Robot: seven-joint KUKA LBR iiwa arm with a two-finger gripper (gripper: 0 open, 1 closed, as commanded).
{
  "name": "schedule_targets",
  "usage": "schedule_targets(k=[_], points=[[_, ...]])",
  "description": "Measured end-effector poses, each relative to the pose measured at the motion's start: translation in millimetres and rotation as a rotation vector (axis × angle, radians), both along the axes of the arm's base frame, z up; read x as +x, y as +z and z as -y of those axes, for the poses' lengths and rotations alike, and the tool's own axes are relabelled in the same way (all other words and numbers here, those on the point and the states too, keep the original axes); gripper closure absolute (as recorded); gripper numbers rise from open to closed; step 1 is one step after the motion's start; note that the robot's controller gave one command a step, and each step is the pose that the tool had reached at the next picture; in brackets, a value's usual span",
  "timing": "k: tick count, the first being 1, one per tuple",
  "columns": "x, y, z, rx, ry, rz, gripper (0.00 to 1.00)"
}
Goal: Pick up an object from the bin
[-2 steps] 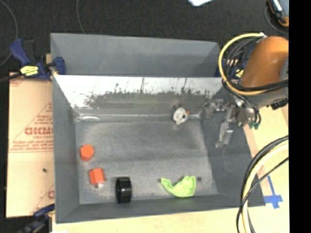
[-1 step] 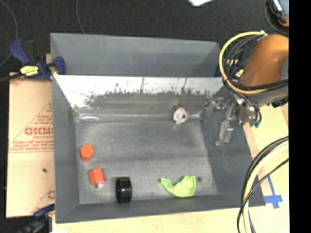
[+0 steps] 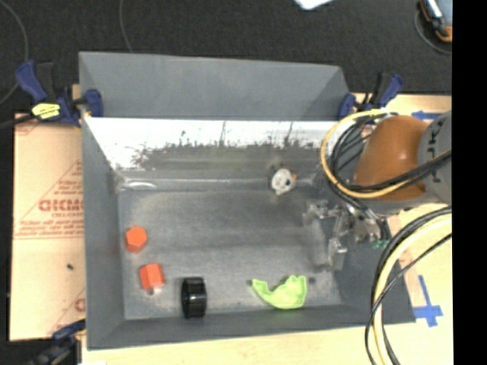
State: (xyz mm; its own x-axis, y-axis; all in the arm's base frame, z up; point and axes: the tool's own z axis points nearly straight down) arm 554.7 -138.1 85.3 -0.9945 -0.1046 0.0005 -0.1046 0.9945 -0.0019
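My gripper [image 3: 326, 234] hangs over the right part of the bin floor, open, with nothing between its fingers. The nearest thing is a crumpled lime-green piece [image 3: 281, 292], which lies by the front wall, below and to the left of the gripper. A small white round thing [image 3: 282, 180] rests near the back wall, up and to the left of the gripper. The gripper touches neither of them.
On the left side of the bin lie an orange hexagonal block [image 3: 135, 238] and an orange block with a pale end [image 3: 152, 277]. A black cylinder-like thing [image 3: 193, 296] sits near the front wall. The arm's orange cover and cables hang over the bin's right rim.
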Motion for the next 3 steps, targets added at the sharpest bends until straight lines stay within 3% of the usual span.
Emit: schedule_targets(k=[1, 2, 3], points=[[-4.8, -16, 2, -0.002, 0.015, 0.007, 0.00], [-30.0, 65, 1, 0.001, 0.110, -0.001, 0.00], [51.4, 133, -38, -0.003, 0.118, 0.009, 0.00]])
